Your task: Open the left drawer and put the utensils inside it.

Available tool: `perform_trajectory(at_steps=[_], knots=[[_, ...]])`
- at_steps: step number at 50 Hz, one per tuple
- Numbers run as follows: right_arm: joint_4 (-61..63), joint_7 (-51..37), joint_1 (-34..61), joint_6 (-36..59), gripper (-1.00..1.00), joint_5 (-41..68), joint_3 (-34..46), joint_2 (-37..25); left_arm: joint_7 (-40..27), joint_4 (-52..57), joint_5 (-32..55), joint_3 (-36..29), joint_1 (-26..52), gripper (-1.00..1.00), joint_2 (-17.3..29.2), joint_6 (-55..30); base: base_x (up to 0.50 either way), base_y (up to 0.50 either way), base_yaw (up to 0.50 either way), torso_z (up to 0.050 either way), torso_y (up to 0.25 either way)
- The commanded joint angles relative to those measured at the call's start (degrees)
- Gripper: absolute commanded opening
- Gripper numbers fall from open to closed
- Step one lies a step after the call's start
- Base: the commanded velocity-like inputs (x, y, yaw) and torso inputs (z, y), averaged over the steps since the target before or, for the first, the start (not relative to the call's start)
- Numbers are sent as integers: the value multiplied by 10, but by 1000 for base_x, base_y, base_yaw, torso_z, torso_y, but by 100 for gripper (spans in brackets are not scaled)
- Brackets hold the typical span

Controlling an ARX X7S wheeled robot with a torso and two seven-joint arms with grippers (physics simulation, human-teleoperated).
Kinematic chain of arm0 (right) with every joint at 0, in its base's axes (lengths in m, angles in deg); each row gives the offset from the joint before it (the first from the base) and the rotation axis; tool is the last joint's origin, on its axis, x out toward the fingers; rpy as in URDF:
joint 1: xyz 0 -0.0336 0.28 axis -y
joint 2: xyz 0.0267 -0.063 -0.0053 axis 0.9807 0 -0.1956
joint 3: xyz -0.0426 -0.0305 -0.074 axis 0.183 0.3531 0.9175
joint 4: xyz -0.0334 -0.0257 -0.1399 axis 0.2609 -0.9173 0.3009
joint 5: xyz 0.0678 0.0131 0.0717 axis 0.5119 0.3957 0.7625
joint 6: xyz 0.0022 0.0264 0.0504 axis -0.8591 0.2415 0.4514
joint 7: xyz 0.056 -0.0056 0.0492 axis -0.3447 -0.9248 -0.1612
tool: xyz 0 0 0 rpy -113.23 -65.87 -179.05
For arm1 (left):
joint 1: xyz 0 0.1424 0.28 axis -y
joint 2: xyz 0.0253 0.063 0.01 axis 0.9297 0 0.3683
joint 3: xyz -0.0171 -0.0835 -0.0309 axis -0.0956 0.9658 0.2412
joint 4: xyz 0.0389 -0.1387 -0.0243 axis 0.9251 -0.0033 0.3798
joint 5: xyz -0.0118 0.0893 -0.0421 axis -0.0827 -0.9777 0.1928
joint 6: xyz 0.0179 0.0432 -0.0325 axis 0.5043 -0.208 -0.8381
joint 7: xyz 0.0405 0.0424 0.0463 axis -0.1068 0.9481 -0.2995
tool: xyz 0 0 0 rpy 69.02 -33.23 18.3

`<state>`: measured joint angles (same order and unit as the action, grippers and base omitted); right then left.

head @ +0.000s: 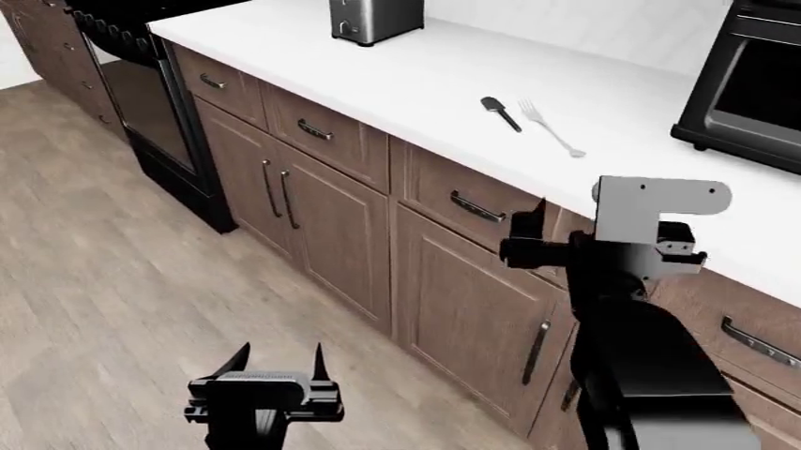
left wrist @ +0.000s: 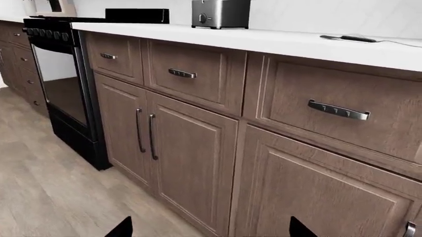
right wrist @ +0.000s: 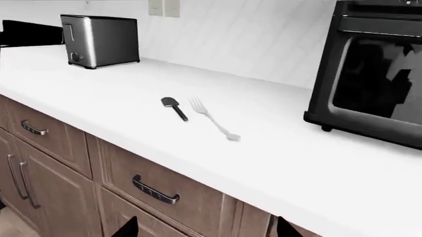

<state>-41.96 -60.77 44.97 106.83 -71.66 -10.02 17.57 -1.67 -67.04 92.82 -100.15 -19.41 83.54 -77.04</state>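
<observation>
My left claw point(head: 278, 367) hangs low over the floor with its two fingers spread apart and nothing in it, well away from the cabinets. My right claw point(head: 532, 246) is up by the front edge of the worktop point(head: 414, 80); I can see its body, but I cannot tell if its fingers are apart or together. The left drawer point(head: 482, 202) is shut, just under the worktop's front edge, and its dark bar handle point(head: 477, 207) sticks out a little, so I think that bar is the place to hook and pull. The drawer looks like stiff wood and should slide straight out. The black spatula point(head: 501, 112) and the silver fork point(head: 552, 128) lie side by side near the middle of the worktop, close together but not touching. Both look small, light and hard. They lie flat, so they may slip when I pinch them; I think the thin handles are the best place to hold. The right wrist view shows the spatula, the fork and the drawer handle up close, plus the black oven box point(right wrist: 372, 74). The left wrist view shows the drawer fronts and tall doors well, but the spatula is only a thin dark line there. Only the head view shows both claws.
</observation>
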Motion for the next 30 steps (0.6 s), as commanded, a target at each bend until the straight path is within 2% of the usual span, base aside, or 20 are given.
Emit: perform_trajectory(at_steps=[1,11,12,13,14,15,16,17,18,24,25,30], knots=[[4,-25,75,136,100,-17,-21,-3,3,-11,7,-5,1,100,2,10,0,0,0,0,0],[4,-30,75,136,100,-10,-21,-5,0,-11,10,-9,2,100,5,11,0,0,0,0,0],[-82,-28,133,118,100,-16,8,-27,-1,-16,9,-10,3,100,3,13,0,0,0,0,0],[-150,-28,179,99,100,-9,-15,-18,-3,-18,7,-12,5,100,2,12,0,0,0,0,0],[-224,-29,218,73,100,-19,18,-31,-3,-12,6,-15,3,100,3,9,0,0,0,0,0],[-249,-36,236,58,100,-11,-17,-18,-3,-10,6,-16,2,100,3,9,0,0,0,0,0],[-301,-16,264,50,100,-9,18,-29,-3,-10,5,-18,1,100,4,9,0,0,0,0,0],[-346,-26,294,27,100,-4,-7,-19,-3,-13,5,-18,3,100,4,10,0,0,0,0,0],[-402,-38,323,20,100,-21,20,-22,-3,-17,5,-19,5,100,3,11,0,0,0,0,0],[-569,-24,413,-47,100,-14,38,-15,1,-24,8,-24,10,100,2,12,0,0,0,0,0],[-606,-43,431,-67,100,-12,20,-10,1,-25,8,-26,10,100,1,13,0,0,0,0,0],[-736,-54,493,-112,100,-21,34,-11,1,-36,11,-27,13,100,1,18,0,0,0,0,0]])
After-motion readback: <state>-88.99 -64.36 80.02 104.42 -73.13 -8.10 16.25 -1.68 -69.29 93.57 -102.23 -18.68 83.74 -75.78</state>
